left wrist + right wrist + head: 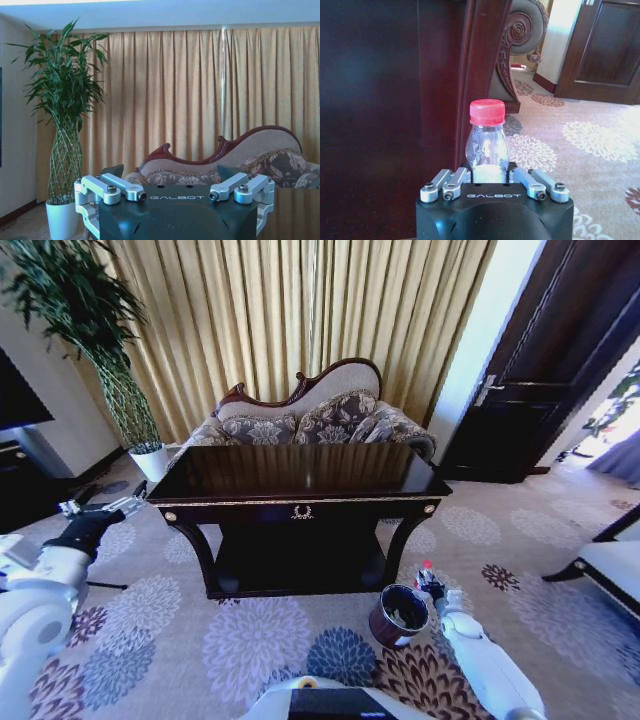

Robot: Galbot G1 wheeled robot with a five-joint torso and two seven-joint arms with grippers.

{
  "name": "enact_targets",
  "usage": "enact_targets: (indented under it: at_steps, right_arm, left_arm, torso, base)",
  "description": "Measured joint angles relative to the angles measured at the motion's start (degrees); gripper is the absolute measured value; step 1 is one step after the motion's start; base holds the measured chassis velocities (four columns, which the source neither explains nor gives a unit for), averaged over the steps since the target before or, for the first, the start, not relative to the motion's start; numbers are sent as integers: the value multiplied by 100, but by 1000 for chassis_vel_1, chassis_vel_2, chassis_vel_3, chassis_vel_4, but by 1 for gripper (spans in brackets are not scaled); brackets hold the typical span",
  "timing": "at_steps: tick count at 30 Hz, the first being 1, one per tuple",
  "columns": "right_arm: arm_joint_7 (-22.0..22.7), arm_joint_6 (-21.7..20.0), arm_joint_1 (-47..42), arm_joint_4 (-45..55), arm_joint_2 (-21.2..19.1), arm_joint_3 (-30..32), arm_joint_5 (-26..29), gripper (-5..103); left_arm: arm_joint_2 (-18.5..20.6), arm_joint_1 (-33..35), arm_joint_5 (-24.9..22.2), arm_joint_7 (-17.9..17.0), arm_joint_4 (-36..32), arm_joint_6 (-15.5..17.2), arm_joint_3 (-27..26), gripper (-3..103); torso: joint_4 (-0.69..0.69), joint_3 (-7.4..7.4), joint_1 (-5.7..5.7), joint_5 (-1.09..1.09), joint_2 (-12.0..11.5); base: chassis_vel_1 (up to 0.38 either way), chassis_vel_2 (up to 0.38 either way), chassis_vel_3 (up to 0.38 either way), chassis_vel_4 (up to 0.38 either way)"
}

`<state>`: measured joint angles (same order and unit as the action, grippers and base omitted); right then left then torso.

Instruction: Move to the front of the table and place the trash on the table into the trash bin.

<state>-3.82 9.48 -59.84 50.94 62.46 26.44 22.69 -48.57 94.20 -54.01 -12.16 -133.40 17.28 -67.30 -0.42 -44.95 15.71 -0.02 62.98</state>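
Note:
The trash I see is a clear plastic bottle (487, 145) with a red cap (428, 565). My right gripper (489, 172) is shut on its body and holds it upright. In the head view that gripper (432, 585) hangs low by the right rim of the dark maroon trash bin (400, 613), which stands on the carpet before the table's right leg (480, 75). The dark glossy table (300, 475) stands straight ahead, and its top shows bare. Out past the table's left end, my left gripper (100, 508) is held up, open and with nothing in it (170, 172).
A patterned sofa (310, 420) stands behind the table before tan curtains. A tall plant in a white pot (150, 462) and a black TV stand (20, 480) are at the left. A dark door (540, 370) and a seat (610, 565) are at the right.

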Motion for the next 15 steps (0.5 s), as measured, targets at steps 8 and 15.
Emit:
enact_targets:
  at_steps: [8, 15]
  right_arm:
    - [-189, 28, -91, 83, 40, 56, -227, 43]
    - [-203, 88, -138, 100, 24, 88, -236, 65]
  left_arm:
    - [4, 33, 6, 78, -12, -62, -62, 100]
    - [22, 53, 8, 87, -43, -82, -101, 100]
  torso:
    - [-1, 0, 0, 2, 0]
    - [0, 0, 0, 1, 0]
  base:
    - [0, 0, 0, 0]
    - [0, 0, 0, 0]
